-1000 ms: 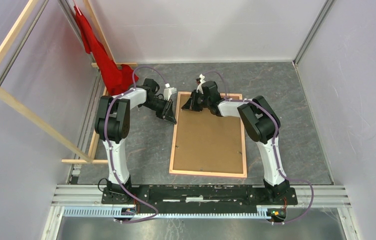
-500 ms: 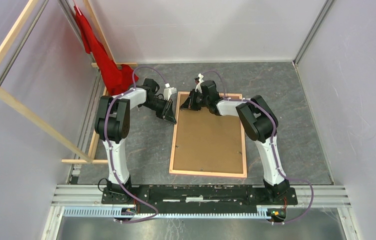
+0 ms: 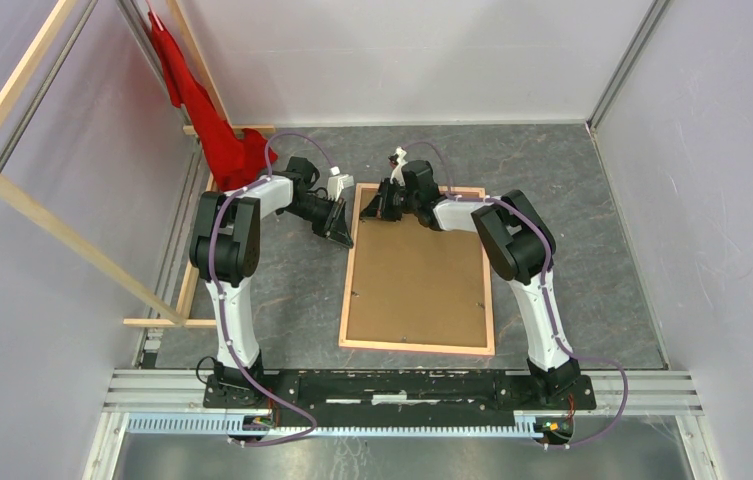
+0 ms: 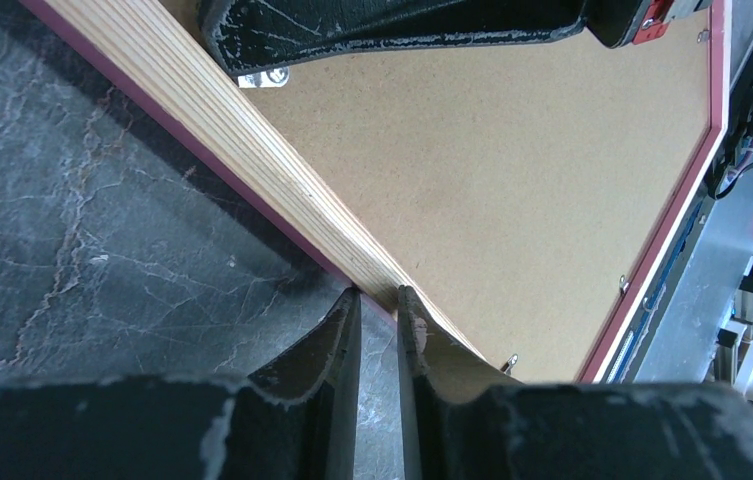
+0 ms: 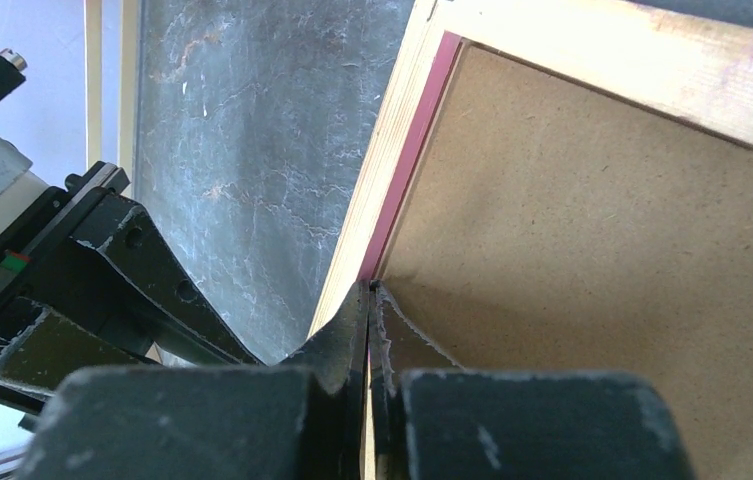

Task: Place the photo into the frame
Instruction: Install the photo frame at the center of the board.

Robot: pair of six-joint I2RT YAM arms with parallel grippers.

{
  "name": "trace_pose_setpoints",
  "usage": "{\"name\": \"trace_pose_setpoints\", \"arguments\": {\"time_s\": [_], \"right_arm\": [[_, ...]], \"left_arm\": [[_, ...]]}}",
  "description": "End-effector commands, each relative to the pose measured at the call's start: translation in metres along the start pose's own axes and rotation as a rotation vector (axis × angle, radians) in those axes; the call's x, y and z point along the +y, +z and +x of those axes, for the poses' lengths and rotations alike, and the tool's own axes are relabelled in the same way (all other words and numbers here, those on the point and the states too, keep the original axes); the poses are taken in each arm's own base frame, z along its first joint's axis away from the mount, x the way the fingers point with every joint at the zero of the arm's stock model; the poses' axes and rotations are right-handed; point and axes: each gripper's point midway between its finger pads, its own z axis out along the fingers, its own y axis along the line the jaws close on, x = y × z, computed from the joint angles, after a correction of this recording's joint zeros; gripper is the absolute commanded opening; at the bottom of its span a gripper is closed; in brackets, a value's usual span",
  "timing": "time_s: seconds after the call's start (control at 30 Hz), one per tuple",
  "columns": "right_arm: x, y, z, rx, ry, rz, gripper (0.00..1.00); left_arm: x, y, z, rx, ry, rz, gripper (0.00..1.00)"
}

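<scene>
The frame [image 3: 418, 347] lies flat with its pale wooden back upward, in the middle of the grey marbled table [image 3: 572, 220]. Its long sides run away from the arms. A brown backing board [image 3: 417, 275] fills it completely, so whatever is under the board is covered and I cannot see it. Only a thin pink line shows along the inner edge of the rails.

Both arms reach to the far left corner of the frame and crowd each other there. The right gripper [image 5: 368, 290] has its fingers pressed together with nothing between them. Its tips touch the seam where the board meets the left rail. The left gripper [image 4: 377, 298] comes from outside, at the outer edge of the same rail. Its fingers stand a narrow slit apart, one over the wood and one over the table, and I cannot tell if they pinch the rail or only rest at it. In the left wrist view the right gripper cuts across the top and hides that corner.

Small metal tabs [image 4: 624, 285] sit on the board near its edges, too small for me to say how they are turned. A red cloth [image 3: 202, 115] hangs in the far left corner. Beside it a light wooden rack [image 3: 42, 215] leans at the left wall, partly cut off by the picture edge.
</scene>
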Motion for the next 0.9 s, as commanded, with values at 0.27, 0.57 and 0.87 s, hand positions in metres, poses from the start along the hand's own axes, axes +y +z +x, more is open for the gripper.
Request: {"name": "trace_pose_setpoints", "arguments": {"time_s": [0.27, 0.57, 0.87], "right_arm": [[0.019, 0.001, 0.003, 0.050, 0.005, -0.061, 0.00], [0.023, -0.061, -0.082, -0.158, -0.020, -0.033, 0.41], [-0.079, -0.219, -0.089, -0.404, 0.024, 0.383, 0.88]], "left_arm": [[0.007, 0.002, -0.001, 0.005, 0.021, -0.048, 0.25], [0.000, -0.021, 0.000, 0.028, 0.080, -0.095, 0.29], [-0.002, -0.032, 0.027, 0.093, 0.168, -0.210, 0.33]]}}
